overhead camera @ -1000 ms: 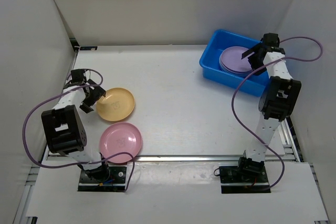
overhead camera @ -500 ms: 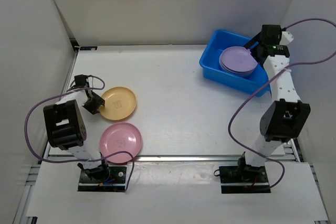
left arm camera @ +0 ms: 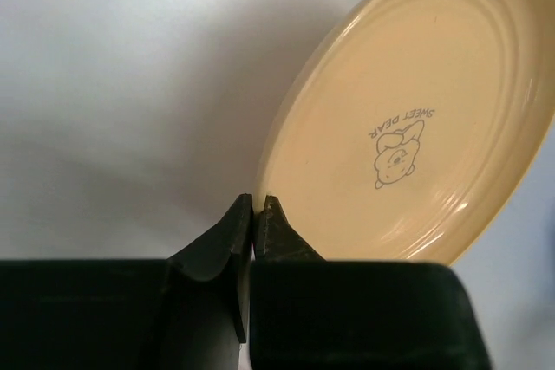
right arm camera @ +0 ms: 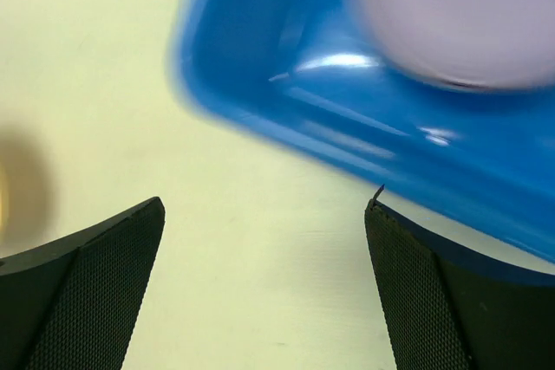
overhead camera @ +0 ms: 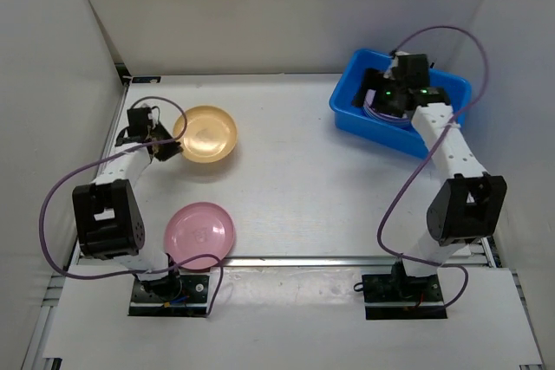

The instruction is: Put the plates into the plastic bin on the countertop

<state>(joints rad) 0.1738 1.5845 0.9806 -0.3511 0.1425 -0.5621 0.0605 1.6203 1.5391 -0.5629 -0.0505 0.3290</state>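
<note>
My left gripper (overhead camera: 166,146) (left arm camera: 257,206) is shut on the near rim of a yellow-orange plate (overhead camera: 206,134) (left arm camera: 408,119), which it holds tilted over the white countertop (overhead camera: 286,162) at the left. A pink plate (overhead camera: 200,231) lies flat near the front rail. The blue plastic bin (overhead camera: 351,108) (right arm camera: 286,93) stands at the back right with purple plates (right arm camera: 451,15) stacked inside. Over the bin's left part hangs my right gripper (overhead camera: 381,97) (right arm camera: 264,205), open and holding nothing; in the top view it hides most of the purple stack.
White walls close in the countertop on the left, back and right. A metal rail (overhead camera: 303,259) runs along the front edge. Purple cables (overhead camera: 52,197) loop off both arms.
My left gripper has shut on the yellow-orange plate's rim and carried it toward the back. My right arm has swung left from the bin's right side to over the bin.
</note>
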